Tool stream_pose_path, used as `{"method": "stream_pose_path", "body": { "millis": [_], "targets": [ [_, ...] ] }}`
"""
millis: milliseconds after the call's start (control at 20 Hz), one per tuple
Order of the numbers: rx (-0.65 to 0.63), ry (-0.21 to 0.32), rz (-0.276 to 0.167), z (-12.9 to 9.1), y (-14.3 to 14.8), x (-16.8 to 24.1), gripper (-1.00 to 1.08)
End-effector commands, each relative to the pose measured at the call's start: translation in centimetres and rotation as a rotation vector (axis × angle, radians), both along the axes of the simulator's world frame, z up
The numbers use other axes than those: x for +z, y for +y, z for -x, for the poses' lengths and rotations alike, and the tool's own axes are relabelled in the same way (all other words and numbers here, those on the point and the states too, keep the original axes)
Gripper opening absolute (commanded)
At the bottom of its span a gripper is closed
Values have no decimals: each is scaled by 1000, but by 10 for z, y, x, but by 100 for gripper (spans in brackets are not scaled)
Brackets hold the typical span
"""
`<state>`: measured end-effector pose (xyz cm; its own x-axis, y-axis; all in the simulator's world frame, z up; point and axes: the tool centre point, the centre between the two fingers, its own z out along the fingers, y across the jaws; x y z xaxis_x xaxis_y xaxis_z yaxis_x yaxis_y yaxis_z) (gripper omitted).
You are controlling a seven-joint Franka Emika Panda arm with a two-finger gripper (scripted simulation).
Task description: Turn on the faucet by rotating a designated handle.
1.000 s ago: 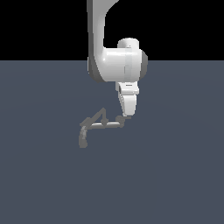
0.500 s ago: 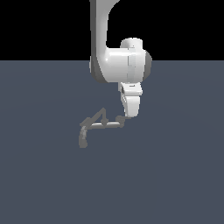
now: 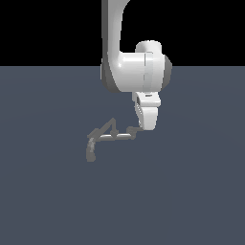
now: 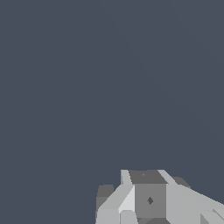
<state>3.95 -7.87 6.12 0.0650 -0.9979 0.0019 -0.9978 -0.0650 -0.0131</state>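
Note:
In the exterior view the small grey faucet [image 3: 111, 136] lies low on the dark floor. Its bent spout [image 3: 90, 152] points toward the exterior view's left, and a peaked lever [image 3: 107, 126] rises over the thin pipe. The short flat handle [image 3: 132, 129] sits at the pipe's right end. My gripper [image 3: 145, 126] hangs from the white arm with its tip right against that handle. Its fingers look pressed together with nothing between them. The wrist view shows the fingers [image 4: 149, 200] over the floor, with small grey parts of the faucet beside them at the bottom.
The dark grey floor [image 3: 191, 191] spreads flat around the faucet. The bulky white arm [image 3: 136, 72] stands above and behind the faucet's right end.
The gripper has shifted a little toward the exterior view's right and lower, ending at the handle. The faucet's levers look much the same.

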Motion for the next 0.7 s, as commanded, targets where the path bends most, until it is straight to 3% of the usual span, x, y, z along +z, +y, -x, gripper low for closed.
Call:
{"method": "stream_pose_path", "body": {
  "millis": [0, 300, 400, 650],
  "targets": [
    [0, 12, -1, 13, 0, 0, -100],
    [-1, 13, -1, 32, -2, 0, -100],
    [-6, 0, 1, 23, -5, -2, -100],
    [-4, 5, 0, 38, 7, -1, -100]
  ]
}}
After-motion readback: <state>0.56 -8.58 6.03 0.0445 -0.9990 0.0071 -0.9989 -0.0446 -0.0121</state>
